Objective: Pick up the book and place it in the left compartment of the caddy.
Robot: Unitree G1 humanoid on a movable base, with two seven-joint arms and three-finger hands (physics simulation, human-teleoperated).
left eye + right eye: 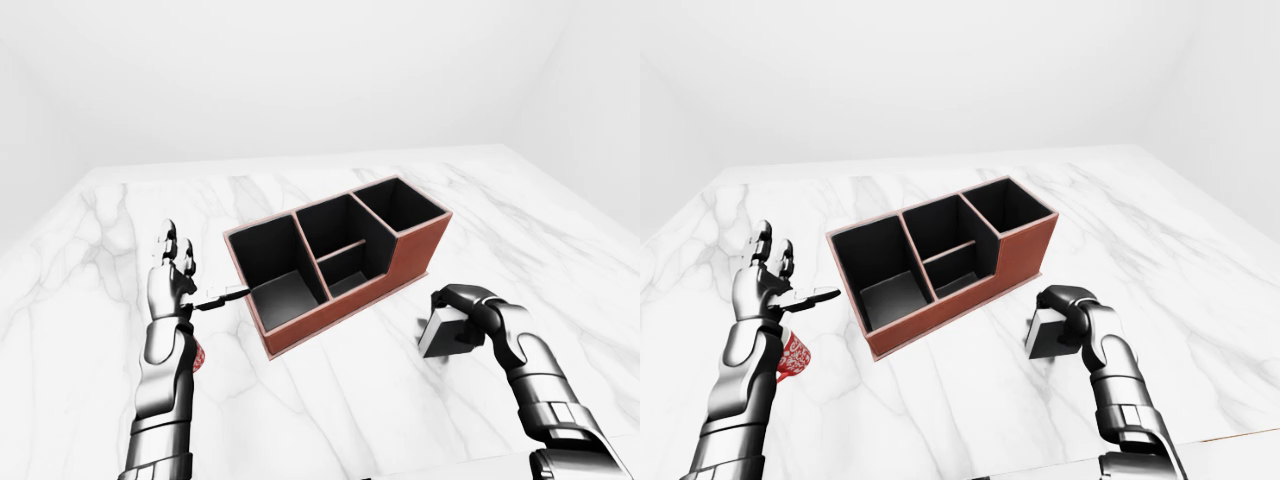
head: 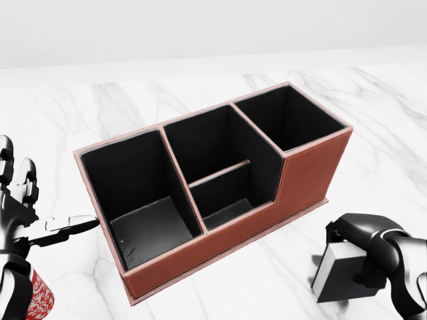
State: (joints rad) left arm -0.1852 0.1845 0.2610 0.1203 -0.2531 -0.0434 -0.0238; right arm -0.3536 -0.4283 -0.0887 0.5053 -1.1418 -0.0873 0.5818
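The caddy point(image 2: 227, 247) is a red-brown box with black compartments, set at an angle on the marble table. Its left compartment point(image 2: 143, 227) is empty. The book point(image 2: 340, 275), a small grey-white block, is in my right hand point(image 2: 347, 245), whose fingers close over its top, to the right of the caddy and below its right end. The book is held upright close to the tabletop; I cannot tell if it touches. My left hand point(image 2: 37, 200) is open and raised just left of the caddy, with its thumb pointing at the left wall.
A red patterned object point(image 1: 793, 357) lies on the table under my left forearm. The white marble table point(image 1: 330, 400) extends all round the caddy. Its near edge point(image 1: 1240, 438) shows at the bottom right of the right-eye view.
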